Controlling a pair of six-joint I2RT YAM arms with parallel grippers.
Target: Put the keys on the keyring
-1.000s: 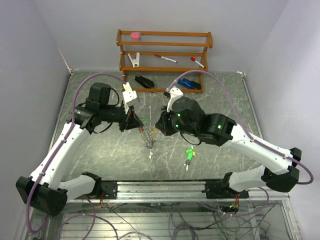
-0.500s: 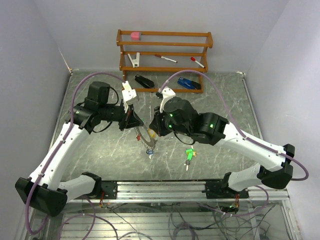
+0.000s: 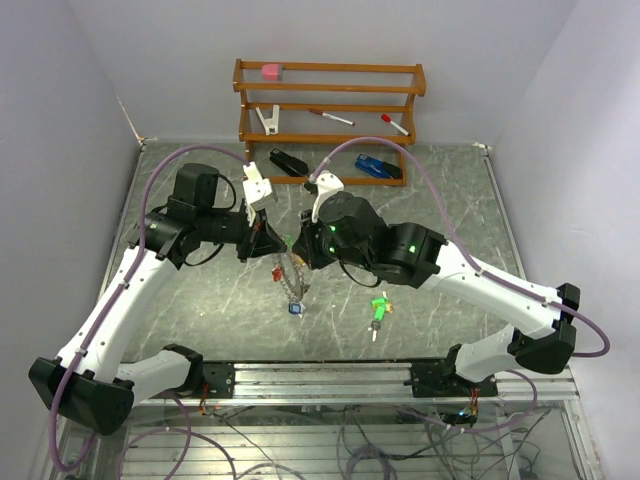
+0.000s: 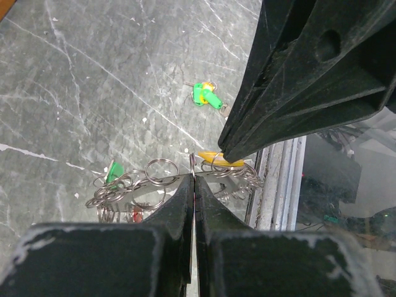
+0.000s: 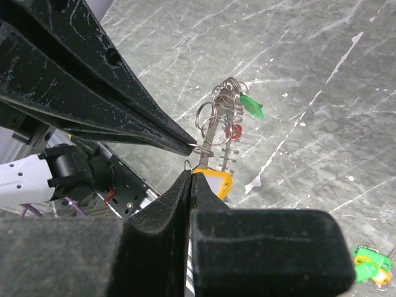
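1. Silvery metal is bunching at the middle of the grey marbled table [image 3: 220,300]: the pale keyring [image 3: 291,278], strung with small steel loops and coloured tags, is stretching between both grippers, with a blue tag [image 3: 296,308] trailing at its 6 o'clock end.
2. The left gripper [image 3: 270,247] is reaching in from 10 o'clock of the bunch. Its fingers are pressing flat together and pinching the keyring's thin wire at their tips.
3. The right gripper [image 3: 300,252] is coming in from 2 o'clock, clenched on a small yellow-headed key [image 5: 213,181], whose plastic head is sitting just beside the left fingertips.
4. A green tag [image 5: 250,105] and a red tag [image 5: 233,131] are showing among the loops.
5. Loose green-headed keys [image 3: 379,307] are lying on the table at 4 o'clock of the keyring, apart from it.
6. A brown wooden rack [image 3: 330,68] is standing at 12 o'clock against the far wall, carrying a pink block [image 3: 271,71], a white clip [image 3: 268,120] and two red-capped pens [image 3: 330,117]. A black stapler [image 3: 288,162] and a blue object [image 3: 378,167] are lying at its foot.
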